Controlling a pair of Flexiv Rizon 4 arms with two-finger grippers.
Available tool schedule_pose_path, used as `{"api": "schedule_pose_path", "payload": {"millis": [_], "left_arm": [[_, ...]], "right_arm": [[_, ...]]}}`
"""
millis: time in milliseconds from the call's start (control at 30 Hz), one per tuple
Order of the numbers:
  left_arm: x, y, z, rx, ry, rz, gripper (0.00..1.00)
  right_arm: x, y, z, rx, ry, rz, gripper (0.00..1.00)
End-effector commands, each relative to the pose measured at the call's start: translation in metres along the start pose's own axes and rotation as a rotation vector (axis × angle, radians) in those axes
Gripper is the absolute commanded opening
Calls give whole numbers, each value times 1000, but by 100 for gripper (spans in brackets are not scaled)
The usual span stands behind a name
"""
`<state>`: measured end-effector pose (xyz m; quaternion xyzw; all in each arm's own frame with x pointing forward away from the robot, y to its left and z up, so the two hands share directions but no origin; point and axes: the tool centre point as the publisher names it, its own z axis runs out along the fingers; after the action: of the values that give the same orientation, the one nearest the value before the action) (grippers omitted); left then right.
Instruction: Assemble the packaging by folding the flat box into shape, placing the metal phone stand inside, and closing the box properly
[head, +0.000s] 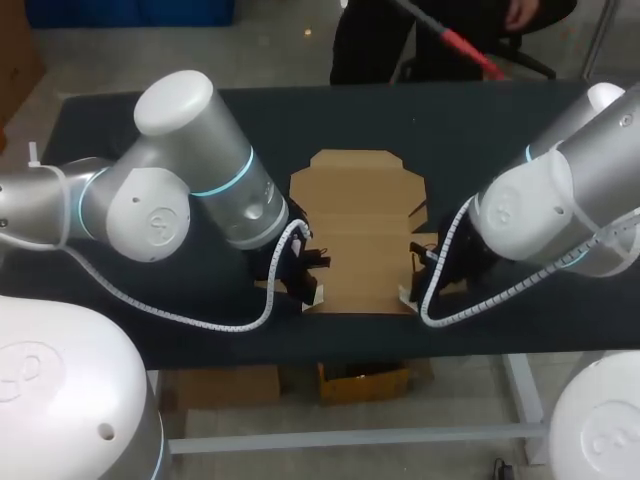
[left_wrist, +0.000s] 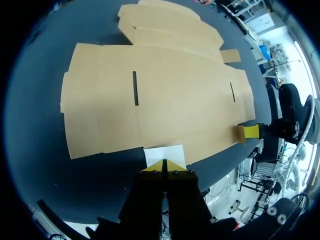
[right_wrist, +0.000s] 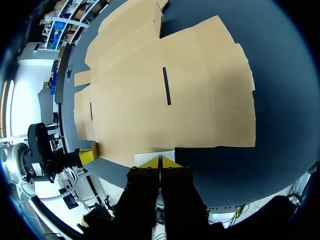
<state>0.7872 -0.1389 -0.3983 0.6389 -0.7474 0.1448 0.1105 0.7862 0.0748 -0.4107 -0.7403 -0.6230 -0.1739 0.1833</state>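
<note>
The flat box (head: 360, 235) is lying unfolded mid-frame on the dark worktop (head: 130, 120). The left end effector (left_wrist: 164, 165) and right end effector (right_wrist: 160, 161) are resting at its lower corners, each with fingers together.

The flat box (head: 355, 240) in front of me is plain brown cardboard, matt and smooth with scored creases, on a table (head: 480, 120) with a dark, dull, cloth-like top, while my left arm (head: 150, 200) and right arm (head: 560, 200) wear glossy white shells, each trailing a ribbed white plastic cable sleeve (head: 200, 322)
</note>
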Motion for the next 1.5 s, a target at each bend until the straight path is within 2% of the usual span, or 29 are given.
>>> {"api": "schedule_pose_path", "payload": {"millis": [33,600,867,1500], "left_arm": [[1,-1,2,-3,-6,-1,0],[4,-3,8,-10,-14,17,0],[7,-4,10,-13,-16,35,0],[1,-7,25,-37,-18,26,0]], "right_arm": [[2,2,2,6,-1,-3,0],[10,-5,7,6,-39,-23,0],[9,-7,12,15,-52,-16,0],[0,-11,26,36,-94,12,0]]}}
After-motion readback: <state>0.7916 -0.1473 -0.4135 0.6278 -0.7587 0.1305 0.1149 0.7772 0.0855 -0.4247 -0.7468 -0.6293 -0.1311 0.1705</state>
